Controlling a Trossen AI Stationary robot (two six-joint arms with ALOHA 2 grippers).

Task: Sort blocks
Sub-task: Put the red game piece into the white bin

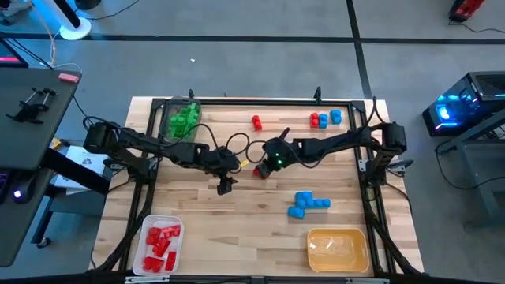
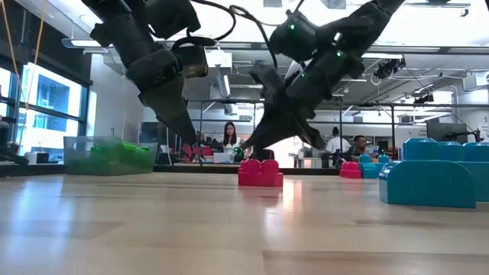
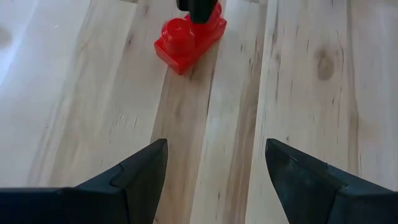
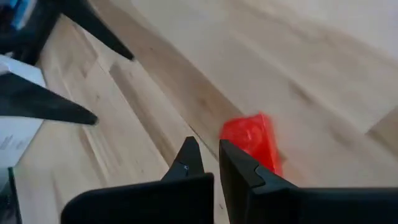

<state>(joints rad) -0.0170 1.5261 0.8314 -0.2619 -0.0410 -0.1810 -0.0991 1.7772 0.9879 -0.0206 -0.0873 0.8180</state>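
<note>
While your two arms meet over the middle of the wooden table (image 1: 237, 229), a red block (image 1: 259, 171) lies between them on the bare wood. Your right gripper (image 1: 263, 166) has its fingers closed together, tips at the block's edge. Your left gripper (image 1: 225, 187) hangs just beside it, fingers spread wide and holding nothing. More blocks: blue cluster (image 1: 308, 203), green ones in a tray (image 1: 183, 120).
</note>
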